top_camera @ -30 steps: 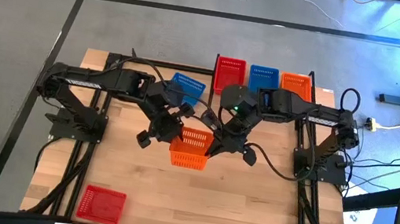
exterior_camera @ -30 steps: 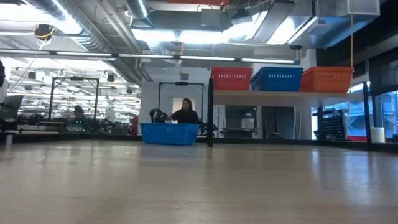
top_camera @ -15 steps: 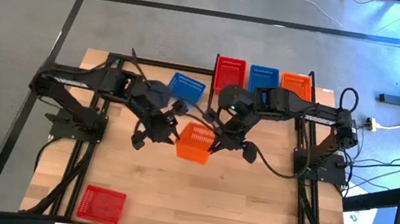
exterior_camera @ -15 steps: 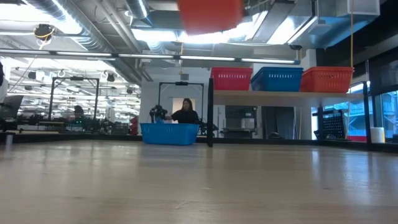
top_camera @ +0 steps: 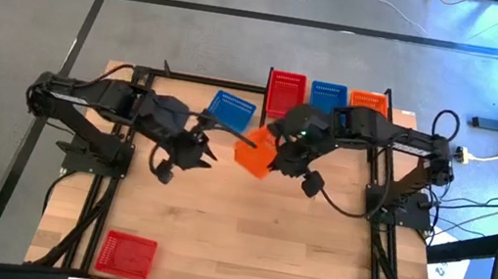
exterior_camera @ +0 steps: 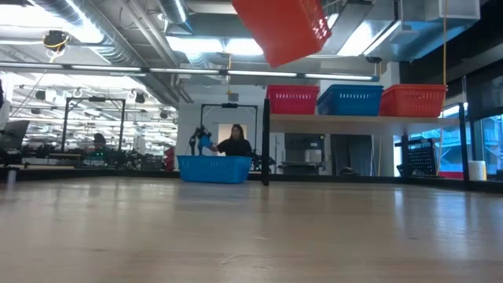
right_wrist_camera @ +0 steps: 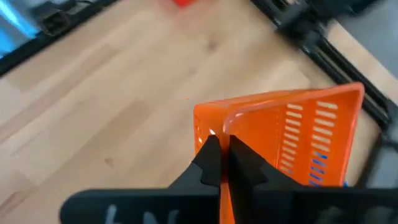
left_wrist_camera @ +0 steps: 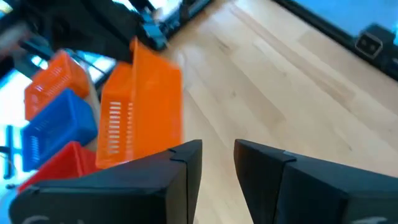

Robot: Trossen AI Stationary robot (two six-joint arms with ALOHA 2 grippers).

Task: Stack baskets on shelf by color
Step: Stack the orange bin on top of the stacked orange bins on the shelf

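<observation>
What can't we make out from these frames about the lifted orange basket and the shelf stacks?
- Orange plastic lattice basket: the low view cuts off its top, so the right gripper on its wall shows only in other views.
- Pale wooden shelf: stack depth of its red, blue and orange baskets is too small to count in high or low view.
- Left gripper: open, empty; motion blur smears the left wrist view's background.

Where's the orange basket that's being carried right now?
In the high view the orange basket hangs tilted mid-table, pinched by the right gripper, just below the loose blue basket.
</observation>
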